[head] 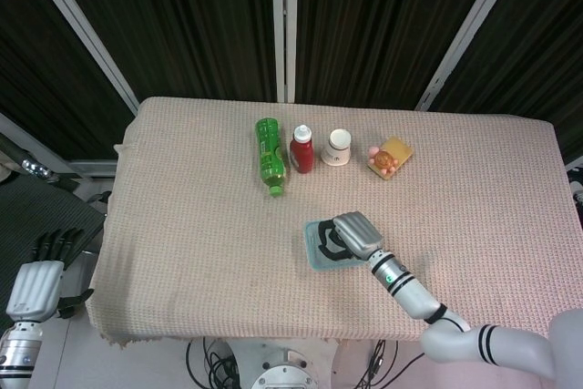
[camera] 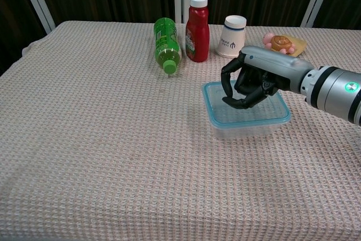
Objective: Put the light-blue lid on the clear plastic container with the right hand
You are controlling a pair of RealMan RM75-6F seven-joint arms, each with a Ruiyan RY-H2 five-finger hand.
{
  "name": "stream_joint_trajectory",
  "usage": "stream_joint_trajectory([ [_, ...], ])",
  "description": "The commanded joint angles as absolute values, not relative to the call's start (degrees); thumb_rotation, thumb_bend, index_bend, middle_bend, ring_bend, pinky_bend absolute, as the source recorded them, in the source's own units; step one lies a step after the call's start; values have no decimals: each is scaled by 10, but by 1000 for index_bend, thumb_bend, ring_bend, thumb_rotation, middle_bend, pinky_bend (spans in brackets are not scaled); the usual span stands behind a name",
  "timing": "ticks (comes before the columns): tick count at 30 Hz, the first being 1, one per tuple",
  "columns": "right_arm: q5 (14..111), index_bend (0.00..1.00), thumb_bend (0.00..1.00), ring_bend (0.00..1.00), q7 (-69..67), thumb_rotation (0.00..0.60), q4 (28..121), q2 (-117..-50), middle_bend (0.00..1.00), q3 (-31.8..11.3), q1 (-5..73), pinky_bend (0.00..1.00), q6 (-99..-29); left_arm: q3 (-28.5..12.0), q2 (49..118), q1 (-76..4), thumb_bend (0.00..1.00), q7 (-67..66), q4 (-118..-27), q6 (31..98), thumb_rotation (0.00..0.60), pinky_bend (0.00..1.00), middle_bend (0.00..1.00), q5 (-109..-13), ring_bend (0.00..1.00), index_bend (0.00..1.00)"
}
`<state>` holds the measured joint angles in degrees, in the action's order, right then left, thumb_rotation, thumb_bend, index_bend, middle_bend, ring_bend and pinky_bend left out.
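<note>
The right hand (camera: 248, 86) hangs over the clear container (camera: 248, 118), which sits on the desk (camera: 101, 139) right of centre and toward the near edge, with the light-blue lid (camera: 213, 111) lying on top of it. The hand's dark fingers (camera: 232, 101) are curled inward with nothing caught in them; their tips hover just above the middle of the lid, and the chest view does not settle whether they touch it. In the head view the hand (head: 346, 236) covers the right part of the lid (head: 314, 248), so only the left edge and near corner show. The right forearm is cut off at the right border of the chest view.

The left hand (head: 41, 271) shows only in the head view, down beside the desk at the far left, its dark fingers pointing upward and spread a little, holding nothing.

Along the far side stand a green bottle (camera: 165, 43) lying on its side with its cap toward the near edge, an upright red squeeze bottle (camera: 197, 26) just right of it, a white paper cup (camera: 232, 36) turned upside down with small dark printing too fine to read, and a turtle toy (camera: 279, 43) resting on a yellow sponge (camera: 293, 49). The labels on both bottles are unreadable.
</note>
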<state>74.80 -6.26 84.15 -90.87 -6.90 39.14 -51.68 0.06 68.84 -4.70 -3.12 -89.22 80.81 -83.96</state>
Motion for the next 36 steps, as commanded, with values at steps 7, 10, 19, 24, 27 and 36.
stream_joint_trajectory([
  [7, 743, 1000, 670, 849, -62, 600, 818, -925, 949, -64, 393, 962, -503, 2, 690, -46, 0, -28, -888, 808, 600, 0, 67, -839, 0, 87],
  [10, 744, 1000, 670, 848, -59, 600, 816, -928, 949, -63, 392, 962, -503, 2, 691, -45, 0, -26, -886, 808, 600, 0, 67, -839, 0, 87],
  [19, 787, 996, 664, 836, -40, 600, 856, -894, 949, -65, 364, 961, -582, 0, 693, -45, 0, -21, -881, 813, 600, 0, 67, -843, 0, 87],
  [24, 807, 821, 591, 733, 38, 600, 890, -842, 862, -56, 311, 933, -683, -3, 700, -46, 0, -18, -869, 822, 600, 0, 67, -850, 0, 87],
  [27, 805, 600, 412, 604, 77, 600, 913, -807, 715, -47, 270, 796, -740, -7, 706, -48, 0, -17, -861, 826, 600, 0, 67, -854, 0, 87],
  [36, 813, 3, 90, 6, 87, 600, 987, -698, 127, -2, 157, 25, -849, -18, 723, -60, 0, -30, -848, 838, 600, 0, 67, -869, 0, 87],
])
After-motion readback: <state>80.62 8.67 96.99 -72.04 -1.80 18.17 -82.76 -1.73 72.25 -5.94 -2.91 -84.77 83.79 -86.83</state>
